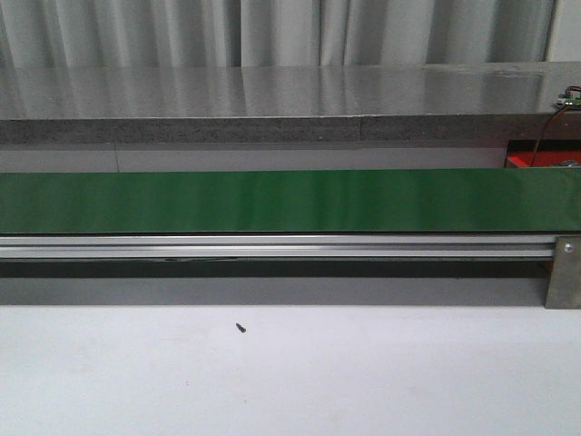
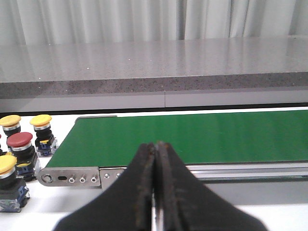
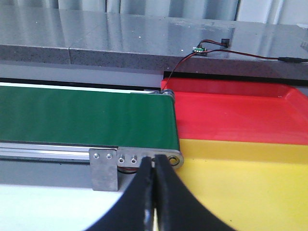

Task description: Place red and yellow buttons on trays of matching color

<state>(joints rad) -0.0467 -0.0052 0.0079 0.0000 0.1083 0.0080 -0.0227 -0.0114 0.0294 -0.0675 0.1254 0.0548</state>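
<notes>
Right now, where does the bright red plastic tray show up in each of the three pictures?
Front view: only a red sliver at the right edge, behind the belt: bright red plastic tray.
Left wrist view: not in it.
Right wrist view: past the belt's end, beside the yellow tray.
Shared landmark: the green conveyor belt.

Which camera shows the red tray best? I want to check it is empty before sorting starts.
The right wrist view: the red tray lies open beside the yellow tray at the green belt's end, with no buttons visible on it. The front view shows only a red sliver behind the belt. The left wrist view misses it.
</notes>
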